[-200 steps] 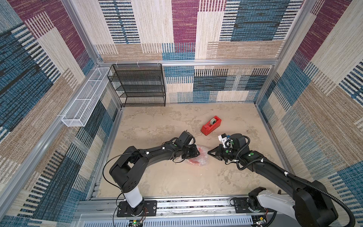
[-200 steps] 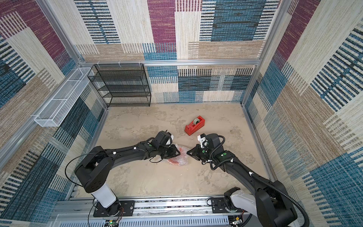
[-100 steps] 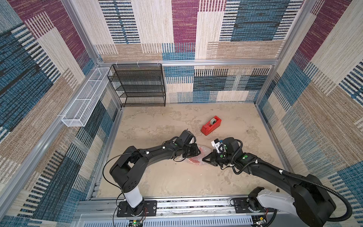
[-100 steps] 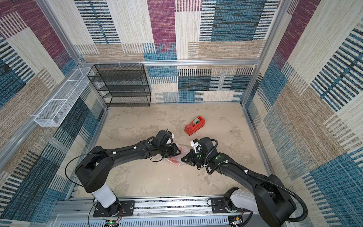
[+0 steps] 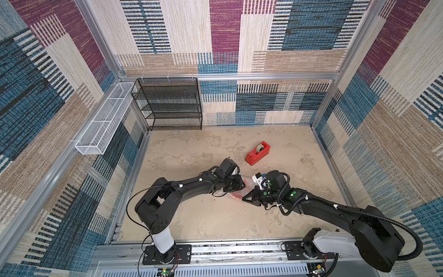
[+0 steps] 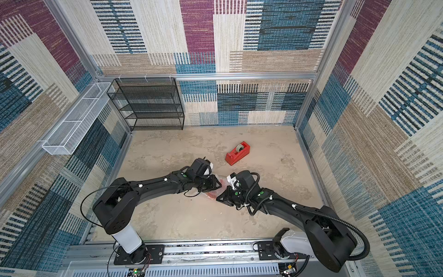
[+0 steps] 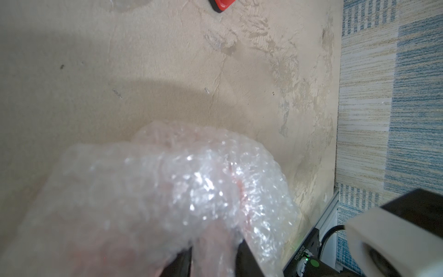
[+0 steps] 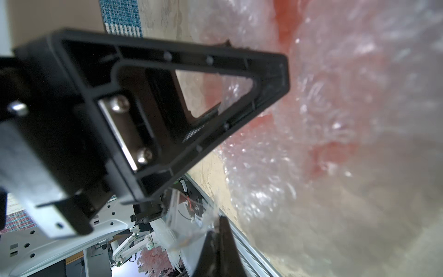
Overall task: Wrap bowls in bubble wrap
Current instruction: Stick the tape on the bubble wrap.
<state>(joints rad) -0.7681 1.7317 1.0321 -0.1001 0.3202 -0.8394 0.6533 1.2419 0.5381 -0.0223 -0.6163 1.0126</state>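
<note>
Bowl (image 5: pixel 236 196) count: one, orange, and I only see it as a red-orange glow through the bubble wrap (image 7: pixel 179 191) bundled round it. The bundle sits on the table (image 5: pixel 191 223) about mid-depth, a touch right of centre, between my two arms.

That's one crumpled bundle of wrap; how many layers, I can't tell.

Two grippers are on it. The left gripper (image 5: pixel 239 186) comes in from the left, and in its wrist view its two fingers (image 7: pixel 249 256) stand slightly apart with wrap bunched between them, so it's clamped on the bubble wrap.

The right gripper (image 5: pixel 244 198) comes in from the near right, fingers pressed together, tip against the bundle. Whether it pinches any film, I can't tell.

One red tape dispenser (image 5: pixel 257 153) lies just beyond the bundle, to the right, apart from it.

At the far left there's one black mesh shelf rack (image 5: pixel 171 103) against the back wall. One white wire basket (image 5: pixel 103 120) hangs on the left wall.
</note>
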